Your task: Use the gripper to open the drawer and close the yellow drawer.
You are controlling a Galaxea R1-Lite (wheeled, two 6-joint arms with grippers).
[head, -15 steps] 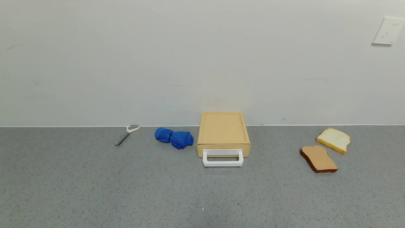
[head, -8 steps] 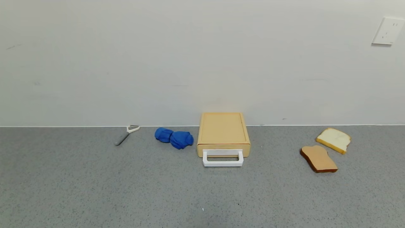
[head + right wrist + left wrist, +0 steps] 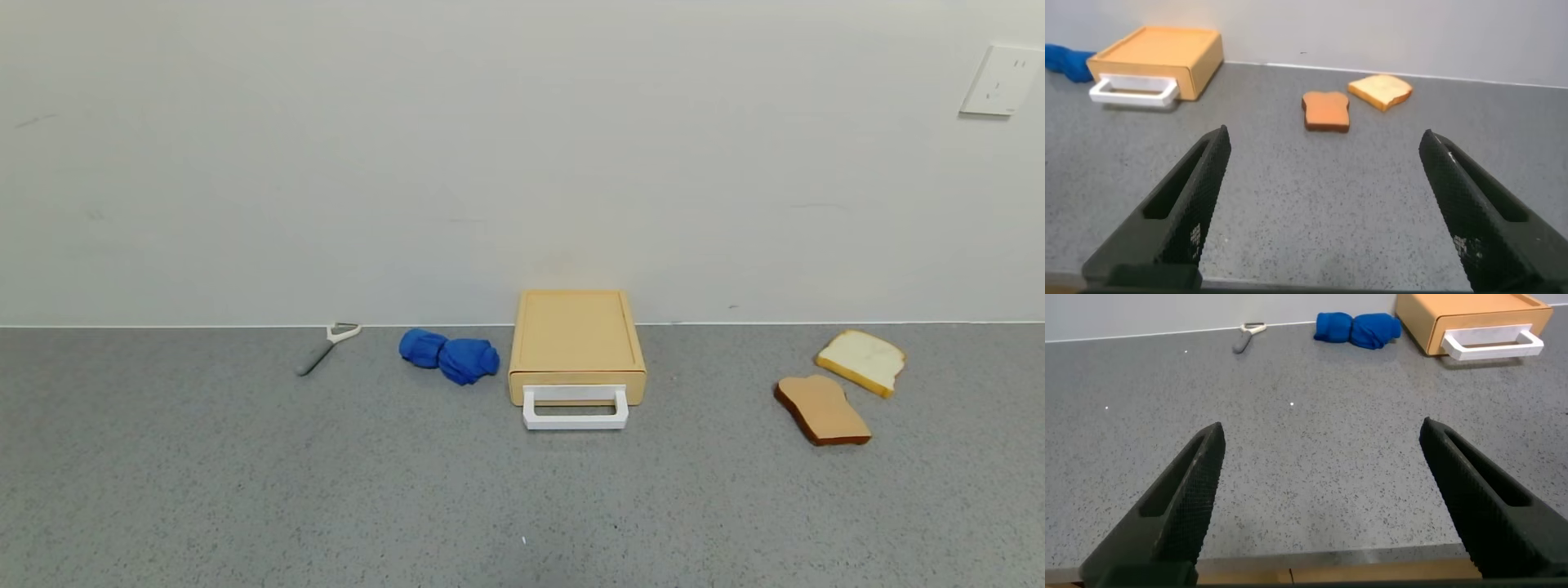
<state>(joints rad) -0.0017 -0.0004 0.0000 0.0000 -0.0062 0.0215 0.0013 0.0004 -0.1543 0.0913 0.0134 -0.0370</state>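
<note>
The pale yellow-tan drawer box [image 3: 576, 336] stands against the back wall in the head view, its drawer shut and its white loop handle [image 3: 575, 408] facing me. It also shows in the left wrist view [image 3: 1470, 318] and the right wrist view [image 3: 1159, 55]. Neither arm shows in the head view. My left gripper [image 3: 1323, 433] is open and empty, high over the counter's near edge, far from the drawer. My right gripper [image 3: 1324, 139] is open and empty, also near the front edge.
A blue cloth [image 3: 449, 356] lies just left of the drawer, a grey-handled peeler [image 3: 325, 346] farther left. A brown bread slice [image 3: 821, 410] and a white bread slice [image 3: 862, 361] lie to the right. A wall socket [image 3: 1001, 80] is at upper right.
</note>
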